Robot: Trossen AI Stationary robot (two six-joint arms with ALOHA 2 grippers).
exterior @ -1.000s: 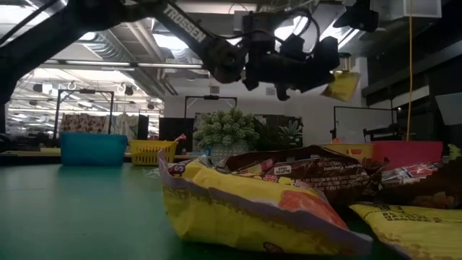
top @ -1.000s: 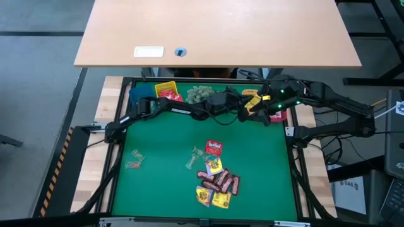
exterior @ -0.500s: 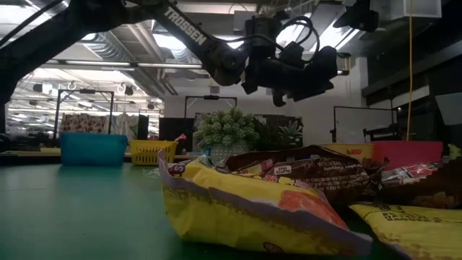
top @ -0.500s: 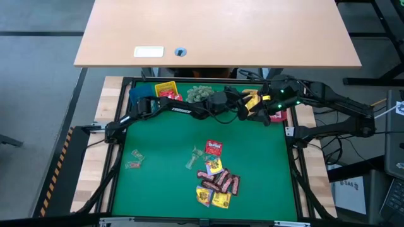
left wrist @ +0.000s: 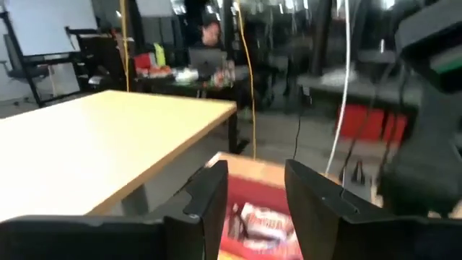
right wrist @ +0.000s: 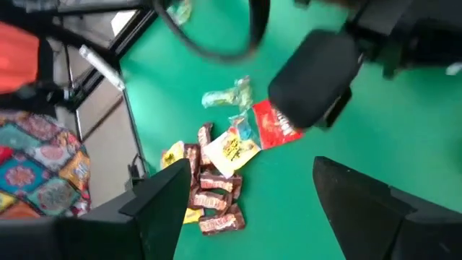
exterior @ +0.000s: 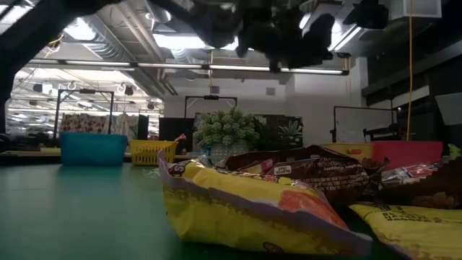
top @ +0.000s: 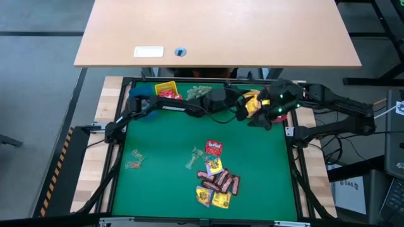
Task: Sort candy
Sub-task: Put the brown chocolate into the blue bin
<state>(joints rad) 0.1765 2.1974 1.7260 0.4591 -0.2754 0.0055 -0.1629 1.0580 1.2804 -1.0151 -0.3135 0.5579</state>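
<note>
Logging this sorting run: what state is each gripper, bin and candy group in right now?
Left gripper: open, empty, near the red bin.
Right gripper: open, empty.
Red plastic bin: holds a wrapped candy.
Yellow plastic bin: holds red packets.
Mixed candy pile: heaped, unsorted.
Pale wrappers: loose, apart.
</note>
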